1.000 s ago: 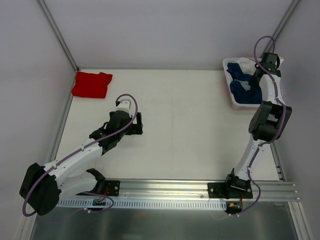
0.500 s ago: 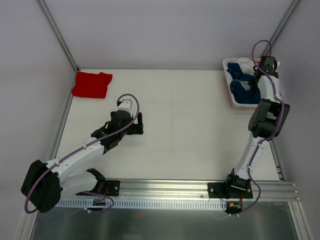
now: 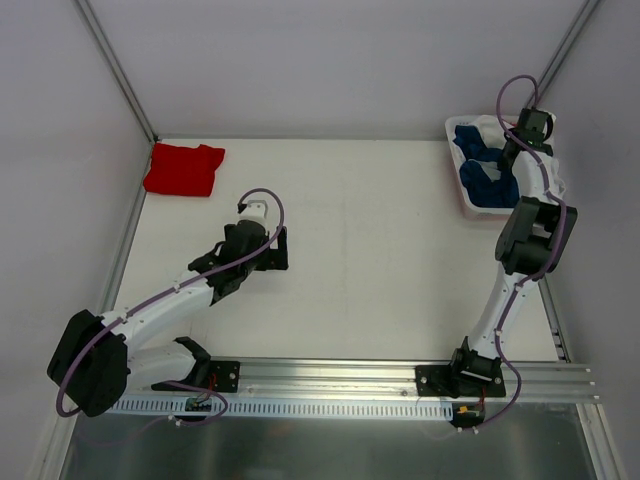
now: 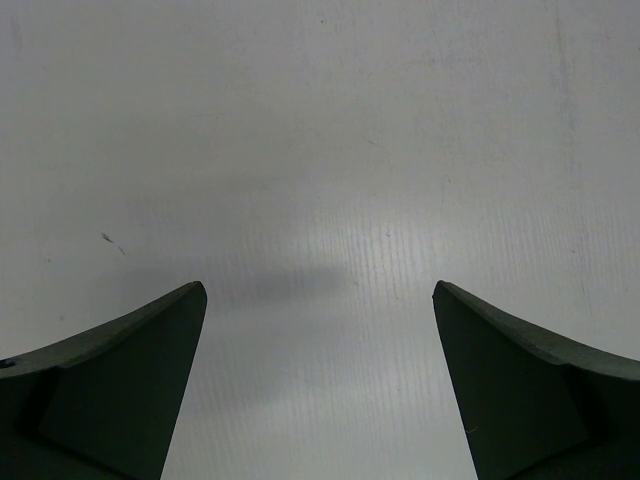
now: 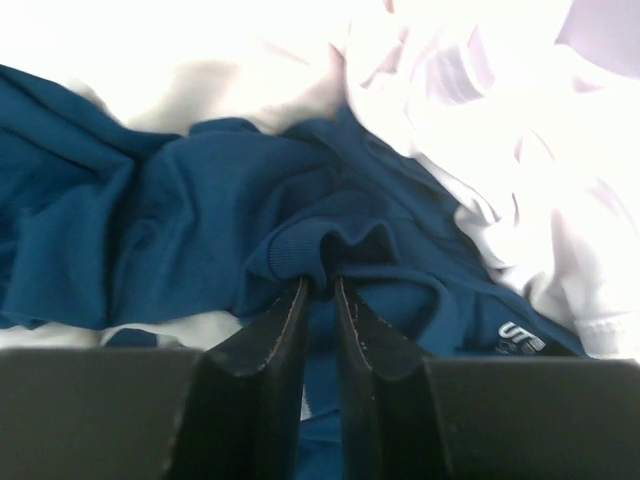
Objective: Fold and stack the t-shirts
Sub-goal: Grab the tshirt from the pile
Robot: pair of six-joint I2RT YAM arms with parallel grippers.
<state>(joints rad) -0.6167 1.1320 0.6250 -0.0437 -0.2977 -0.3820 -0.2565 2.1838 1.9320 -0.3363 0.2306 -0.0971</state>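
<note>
A crumpled navy blue t-shirt point(image 3: 486, 172) lies in the white bin point(image 3: 457, 178) at the back right, with white cloth point(image 5: 500, 110) beside it. My right gripper point(image 5: 320, 283) is down in the bin, its jaws closed on a ribbed fold of the navy t-shirt point(image 5: 300, 240). A folded red t-shirt point(image 3: 184, 168) rests flat at the back left of the table. My left gripper point(image 4: 320, 295) hangs open over bare table near the left-centre, seen from above as the left gripper point(image 3: 272, 250), holding nothing.
Metal frame posts point(image 3: 115, 70) rise at the back corners and grey walls close in the table. The aluminium rail point(image 3: 330, 385) with both arm bases runs along the near edge. The bin sits against the right wall.
The right gripper has closed its jaws onto the navy t-shirt in the bin. The left arm has shifted slightly toward the right and away from the near side.
</note>
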